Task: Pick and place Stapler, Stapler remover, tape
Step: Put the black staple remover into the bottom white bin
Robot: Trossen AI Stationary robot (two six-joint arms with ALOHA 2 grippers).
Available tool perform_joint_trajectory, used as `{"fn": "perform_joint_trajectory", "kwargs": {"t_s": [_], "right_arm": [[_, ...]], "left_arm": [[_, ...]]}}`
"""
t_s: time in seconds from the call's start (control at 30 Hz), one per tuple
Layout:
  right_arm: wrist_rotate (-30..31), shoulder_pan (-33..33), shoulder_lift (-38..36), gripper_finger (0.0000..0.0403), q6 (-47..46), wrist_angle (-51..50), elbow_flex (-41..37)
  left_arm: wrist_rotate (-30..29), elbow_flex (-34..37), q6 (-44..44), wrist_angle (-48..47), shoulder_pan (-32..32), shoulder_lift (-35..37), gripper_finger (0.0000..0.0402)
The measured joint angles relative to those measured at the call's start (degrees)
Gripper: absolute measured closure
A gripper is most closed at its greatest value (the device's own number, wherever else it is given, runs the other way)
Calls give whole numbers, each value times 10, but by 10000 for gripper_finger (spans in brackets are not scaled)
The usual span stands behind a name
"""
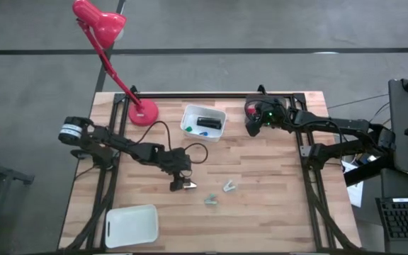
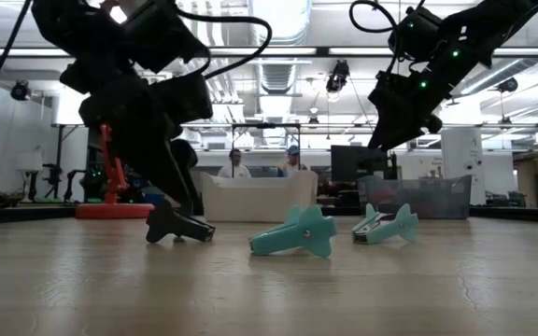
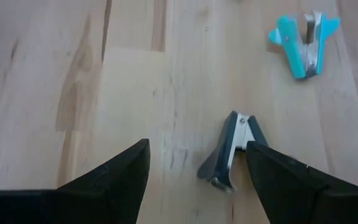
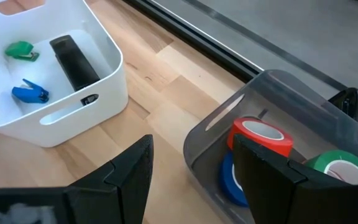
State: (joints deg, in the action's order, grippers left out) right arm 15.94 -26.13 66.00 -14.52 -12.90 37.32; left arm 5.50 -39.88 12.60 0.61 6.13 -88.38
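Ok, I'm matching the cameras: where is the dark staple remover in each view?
High view: dark staple remover mid-table, at the left gripper.
Low view: on the table, left of centre, under that gripper.
Left wrist view: beside one finger.
Right wrist view: not in it.
Shared landmark: the left gripper.

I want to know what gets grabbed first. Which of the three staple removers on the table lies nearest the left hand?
The dark staple remover, lying between the open fingers of the left hand. The two teal staple removers lie farther off.
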Motion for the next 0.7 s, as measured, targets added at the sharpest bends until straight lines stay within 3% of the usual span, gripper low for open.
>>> {"fn": "perform_joint_trajectory", "kwargs": {"t_s": [0.27, 0.7], "right_arm": [[0, 0, 0, 193, -1, 3, 0], [0, 0, 0, 193, -1, 4, 0]], "left_arm": [[0, -1, 10, 14, 0, -13, 140], [10, -2, 11, 20, 0, -33, 218]]}}
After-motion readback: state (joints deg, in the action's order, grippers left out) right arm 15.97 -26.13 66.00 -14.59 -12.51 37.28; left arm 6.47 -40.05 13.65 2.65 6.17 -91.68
